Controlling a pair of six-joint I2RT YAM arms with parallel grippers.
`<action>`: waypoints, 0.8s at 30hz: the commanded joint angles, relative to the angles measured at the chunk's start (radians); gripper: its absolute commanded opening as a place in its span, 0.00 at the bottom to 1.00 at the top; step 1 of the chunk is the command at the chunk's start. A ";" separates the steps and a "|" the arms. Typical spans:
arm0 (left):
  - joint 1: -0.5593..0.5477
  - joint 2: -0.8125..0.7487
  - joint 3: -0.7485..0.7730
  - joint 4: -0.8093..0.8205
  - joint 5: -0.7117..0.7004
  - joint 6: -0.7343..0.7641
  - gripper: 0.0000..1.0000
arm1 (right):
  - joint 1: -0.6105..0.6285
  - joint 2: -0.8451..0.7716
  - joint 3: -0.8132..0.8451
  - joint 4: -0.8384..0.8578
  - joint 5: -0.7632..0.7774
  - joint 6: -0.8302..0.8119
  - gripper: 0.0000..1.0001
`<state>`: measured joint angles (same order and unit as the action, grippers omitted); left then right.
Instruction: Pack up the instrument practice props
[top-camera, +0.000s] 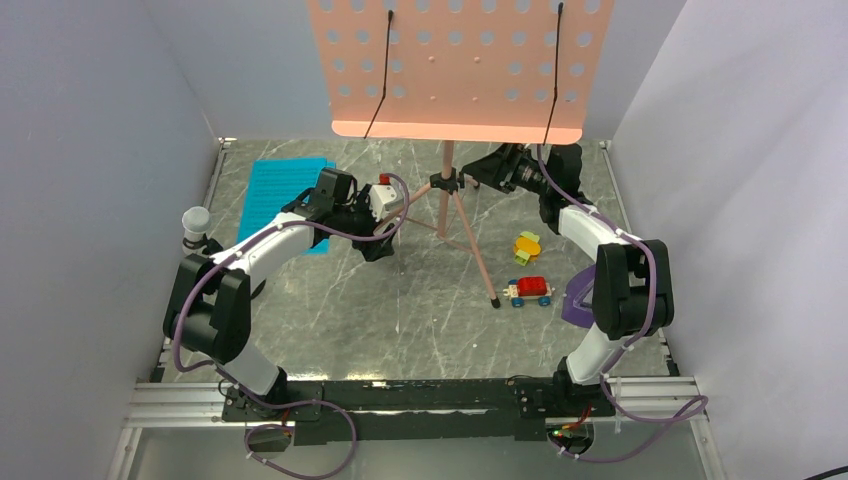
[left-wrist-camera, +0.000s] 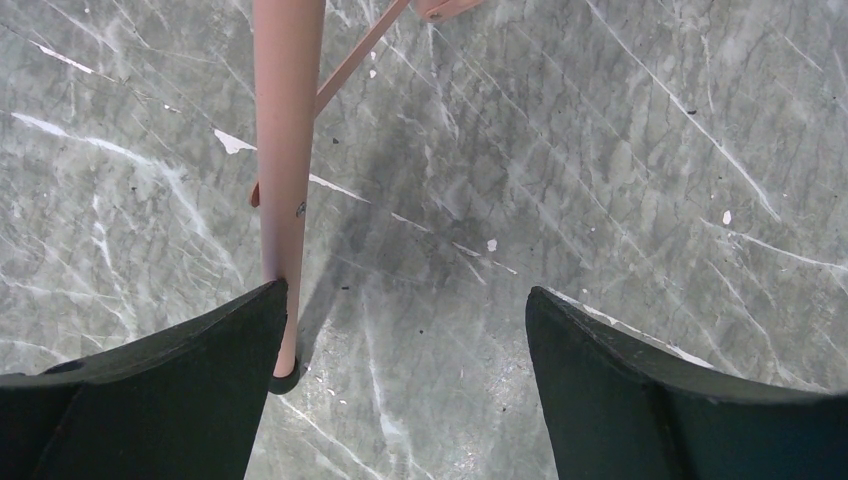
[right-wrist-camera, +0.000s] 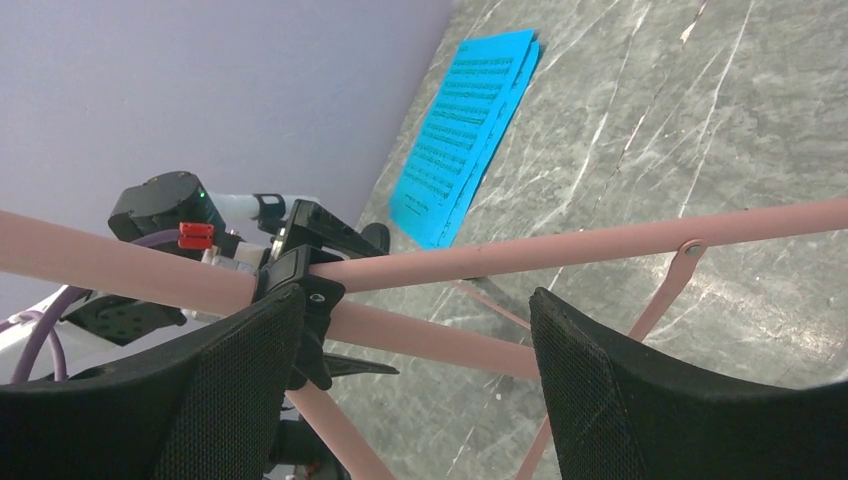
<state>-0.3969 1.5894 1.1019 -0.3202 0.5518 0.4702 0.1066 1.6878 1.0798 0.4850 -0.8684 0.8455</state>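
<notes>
A grey marbled table sits inside pale walls, seen from above. A salmon-pink music stand stands upright at the far middle. Its perforated desk fills the top of the view, and its tripod legs spread onto the table below.

The left gripper hangs over the table just left of the stand. Its jaws are wide apart and hold nothing, and one stand leg runs down right beside one finger.

The right gripper reaches in from the right at the stand's black hub. Its jaws are also wide, with pink tubes crossing between the fingers, not clamped.

Cyan sheet-music pages lie flat at the far left. A purple metronome sits near the right edge, partly hidden by the right arm. A red toy car is just left of it. A yellow-orange toy lies a little farther back.
</notes>
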 joint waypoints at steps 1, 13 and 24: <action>-0.005 0.012 0.033 0.012 0.014 0.013 0.93 | 0.023 -0.054 -0.016 0.072 -0.078 0.019 0.85; -0.005 0.017 0.027 0.018 0.019 0.012 0.93 | 0.028 -0.136 -0.092 0.111 -0.195 -0.046 0.84; -0.005 0.032 0.045 -0.001 0.015 0.019 0.93 | -0.023 -0.198 -0.175 0.072 -0.271 -0.225 0.66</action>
<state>-0.3969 1.6142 1.1049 -0.3202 0.5518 0.4706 0.1013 1.4899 0.9047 0.4961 -1.0260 0.6682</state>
